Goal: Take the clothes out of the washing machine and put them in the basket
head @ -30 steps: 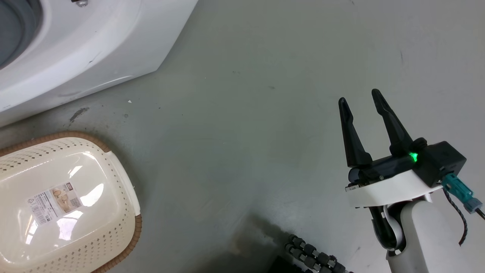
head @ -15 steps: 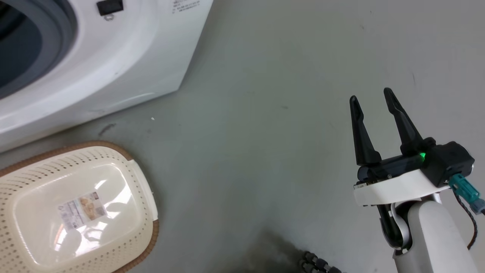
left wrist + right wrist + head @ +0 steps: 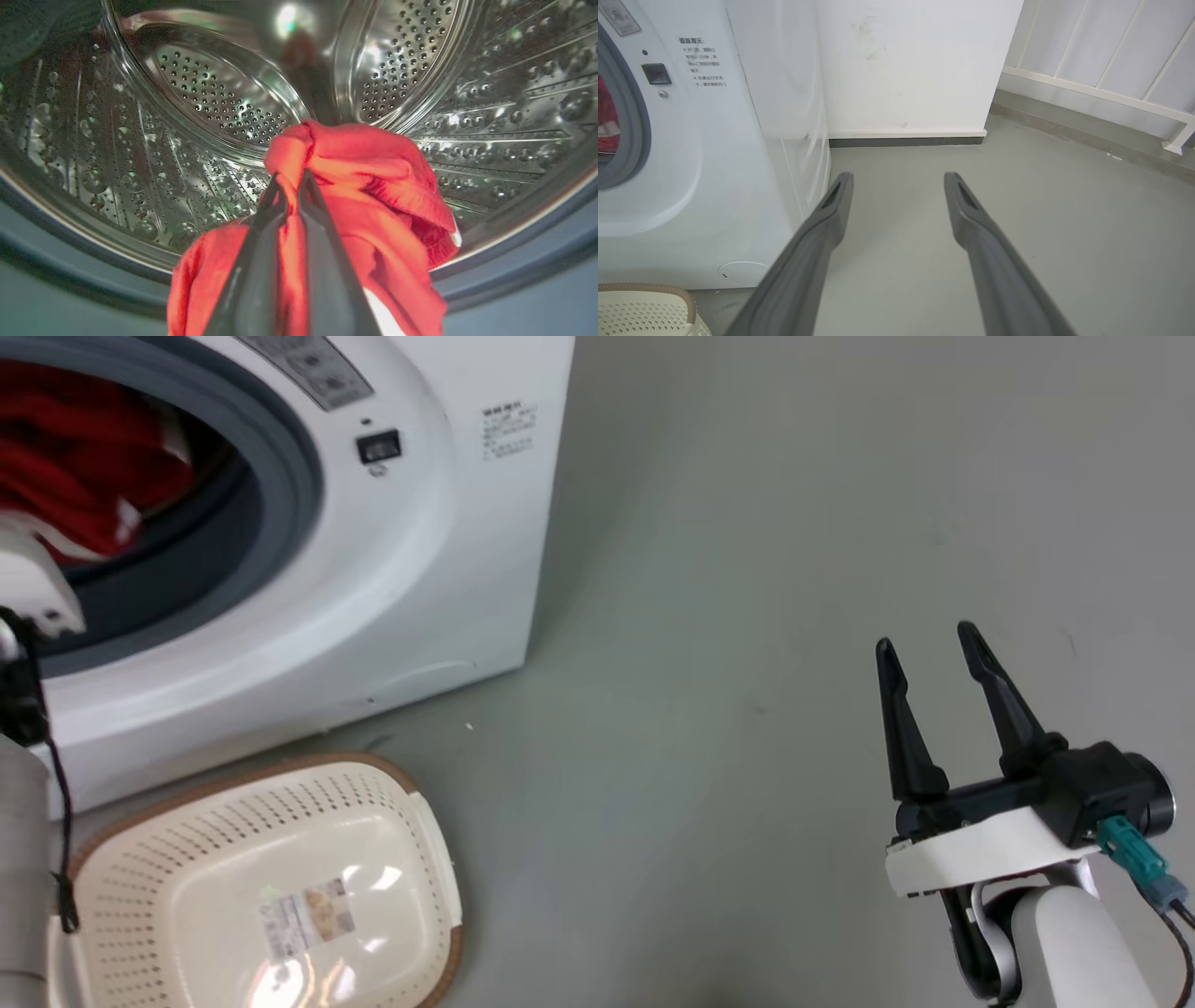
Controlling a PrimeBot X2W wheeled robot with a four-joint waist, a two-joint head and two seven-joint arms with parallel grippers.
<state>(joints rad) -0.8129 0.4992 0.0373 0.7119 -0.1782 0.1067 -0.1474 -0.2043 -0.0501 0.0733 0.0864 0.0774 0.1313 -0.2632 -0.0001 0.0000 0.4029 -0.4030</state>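
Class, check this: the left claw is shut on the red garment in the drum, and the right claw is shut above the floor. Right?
Not quite. The right claw is open, fingers spread above the floor, as the right wrist view shows. The left claw is indeed shut on the red garment in the drum.

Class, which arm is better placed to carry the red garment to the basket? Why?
Left. The left claw is shut on the clothes in the drum; the right claw hangs open over the floor.
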